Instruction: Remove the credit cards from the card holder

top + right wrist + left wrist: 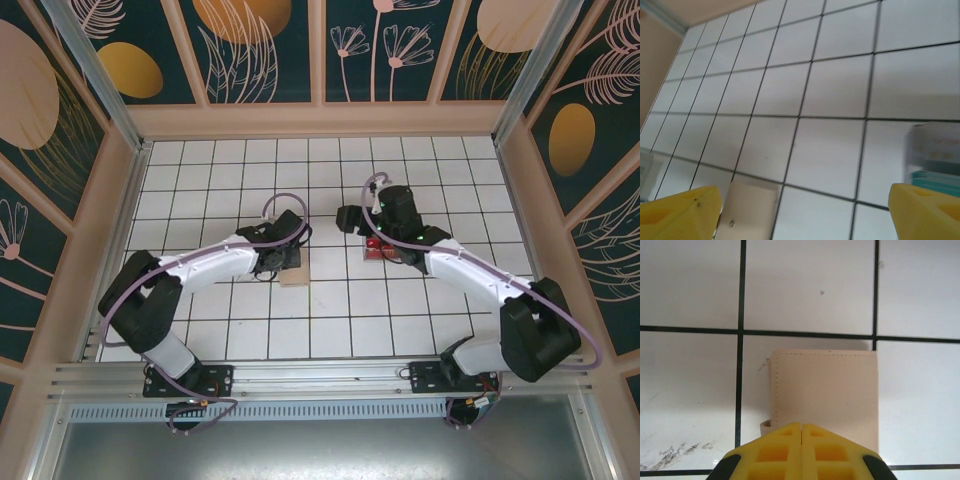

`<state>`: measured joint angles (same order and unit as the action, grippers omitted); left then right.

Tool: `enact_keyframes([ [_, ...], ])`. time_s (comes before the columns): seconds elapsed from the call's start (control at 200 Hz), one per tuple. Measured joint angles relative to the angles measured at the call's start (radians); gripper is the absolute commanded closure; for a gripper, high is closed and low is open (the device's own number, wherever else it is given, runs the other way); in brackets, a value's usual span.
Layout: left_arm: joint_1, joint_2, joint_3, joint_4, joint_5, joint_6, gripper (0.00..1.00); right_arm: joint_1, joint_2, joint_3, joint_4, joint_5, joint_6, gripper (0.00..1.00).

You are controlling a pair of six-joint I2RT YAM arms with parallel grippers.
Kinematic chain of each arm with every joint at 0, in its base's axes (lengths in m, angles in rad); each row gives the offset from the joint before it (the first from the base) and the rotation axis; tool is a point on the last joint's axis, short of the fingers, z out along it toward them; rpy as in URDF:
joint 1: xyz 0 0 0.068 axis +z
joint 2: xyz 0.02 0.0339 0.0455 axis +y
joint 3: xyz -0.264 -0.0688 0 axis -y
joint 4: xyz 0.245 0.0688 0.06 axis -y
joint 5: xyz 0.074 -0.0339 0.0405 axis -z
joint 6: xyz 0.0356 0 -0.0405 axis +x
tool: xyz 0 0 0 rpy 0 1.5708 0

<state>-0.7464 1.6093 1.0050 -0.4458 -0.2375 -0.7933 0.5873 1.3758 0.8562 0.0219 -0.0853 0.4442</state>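
Observation:
The tan card holder (295, 274) lies folded shut on the white tiles, and the credit cards are hidden. In the left wrist view the card holder (825, 390) fills one tile, with a small strap tab at its lower left. My left gripper (801, 426) is shut, its yellow fingers pressed together over the holder's near edge with nothing seen between them. From above, my left gripper (290, 258) sits right at the holder. My right gripper (348, 219) hovers open to the right. In the right wrist view my right gripper (804, 194) stands wide over bare tile, the card holder (747, 207) beside its left finger.
A clear plastic tray (378, 247) with red and teal strips sits under the right arm, and the same tray (935, 150) shows at the right edge of the right wrist view. Patterned walls (320, 50) enclose the tiled floor (330, 320) on three sides.

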Motion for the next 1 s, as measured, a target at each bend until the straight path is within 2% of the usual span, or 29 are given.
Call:
enact_keyframes([
  [0.145, 0.000, -0.087, -0.010, 0.000, -0.027, -0.026, 1.00, 0.040, 0.068, 0.029, 0.015, -0.048, 0.022, 0.34],
  [0.38, 0.000, -0.208, -0.017, 0.001, -0.037, -0.047, 1.00, 0.072, 0.220, 0.100, 0.034, -0.192, 0.037, 0.31],
  [0.45, 0.000, -0.217, -0.017, 0.001, -0.037, -0.051, 1.00, 0.074, 0.281, 0.125, 0.037, -0.256, 0.043, 0.36],
  [0.576, 0.000, -0.217, -0.039, 0.014, -0.037, -0.058, 1.00, 0.074, 0.367, 0.161, 0.032, -0.337, 0.060, 0.39],
  [0.756, 0.000, -0.217, -0.066, 0.014, -0.052, -0.081, 1.00, 0.075, 0.414, 0.183, 0.002, -0.373, 0.063, 0.50],
  [0.911, 0.000, -0.217, -0.066, -0.006, -0.083, -0.108, 1.00, 0.077, 0.421, 0.185, -0.017, -0.391, 0.063, 0.51],
  [0.996, 0.000, -0.217, -0.067, -0.024, -0.100, -0.123, 1.00, 0.079, 0.425, 0.185, -0.028, -0.393, 0.063, 0.56],
])
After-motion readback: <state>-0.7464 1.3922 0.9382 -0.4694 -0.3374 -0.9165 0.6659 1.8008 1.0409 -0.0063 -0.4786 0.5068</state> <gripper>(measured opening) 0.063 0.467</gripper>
